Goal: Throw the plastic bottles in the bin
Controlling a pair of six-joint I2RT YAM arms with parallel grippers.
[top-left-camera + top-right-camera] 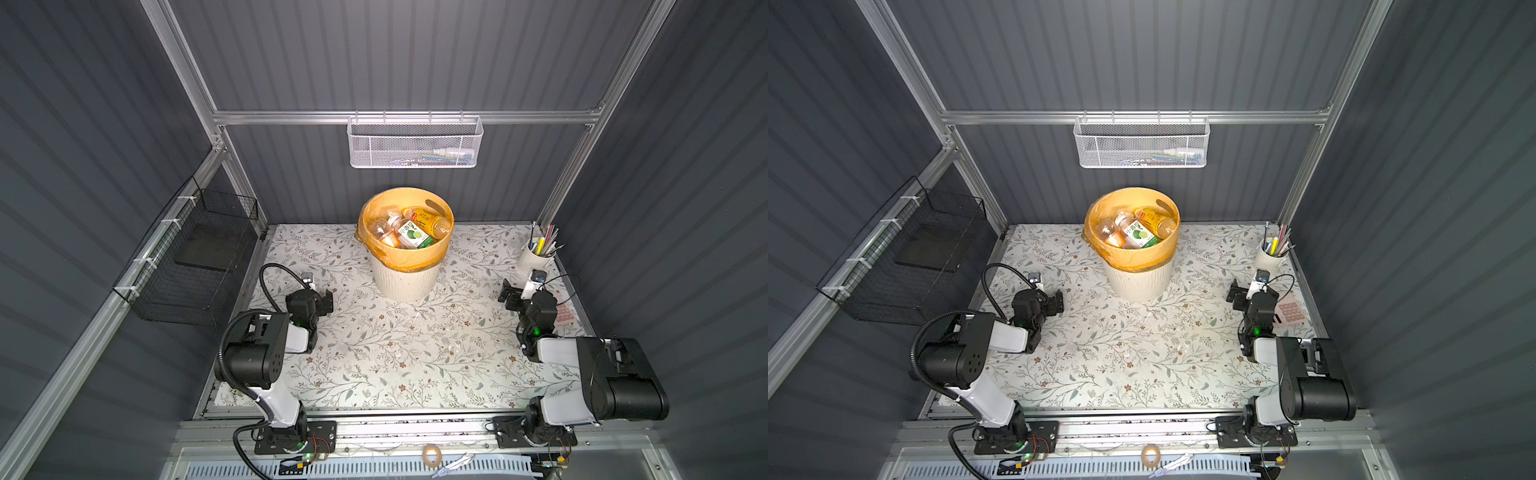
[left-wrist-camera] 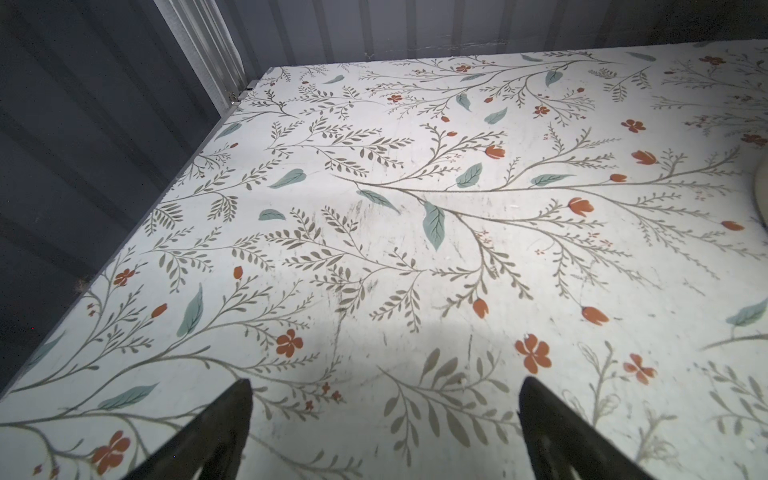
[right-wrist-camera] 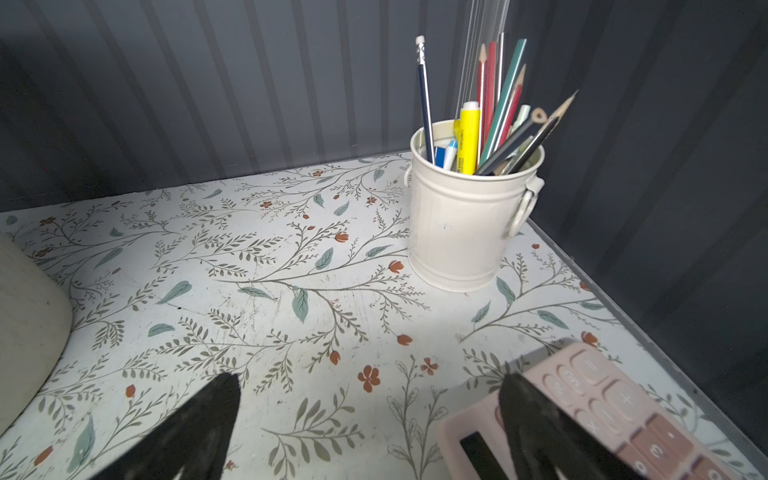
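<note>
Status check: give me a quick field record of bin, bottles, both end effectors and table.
bin: upright, back centre of table, orange liner
plastic bottles: several lying inside bin; none visible on table
left end effector: open, empty, over bare table
right end effector: open, empty, near pen cup and pink calculator
task: appears finished

The bin (image 1: 405,282) is standing far-centre on the worktop (image 1: 415,353), bottles (image 1: 409,230) lying in it. The cup (image 1: 534,259) is sitting far right, the calculator (image 1: 1292,312) just nearer. The left hand (image 2: 384,386) and right hand (image 3: 370,380) are hanging either side of the bin.
</note>
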